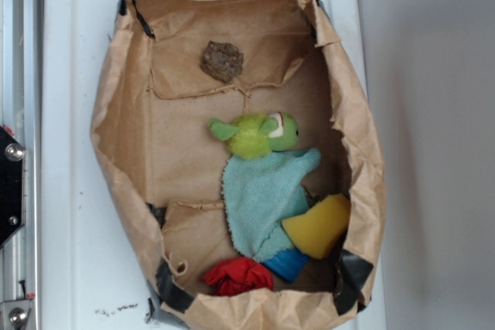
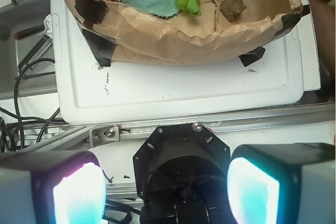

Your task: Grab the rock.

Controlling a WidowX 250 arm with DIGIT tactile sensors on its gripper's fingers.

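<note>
Rough pitted rock (image 1: 222, 61), crinkled matt paper bag (image 1: 124, 106), terry cloth (image 1: 259, 199)

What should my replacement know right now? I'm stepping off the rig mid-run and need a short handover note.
Gripper: open, holding nothing, well outside the paper bag, back over the rail beside the white tray.
Rock: lies alone on the bag's floor at the far end in the exterior view, touching nothing.
Green plush toy sits mid-bag, apart from the rock; the yellow sponge and red cloth are at the opposite end.
Done: nothing yet.
Left: reach over the bag's wall, come down on the rock, close, lift.
</note>
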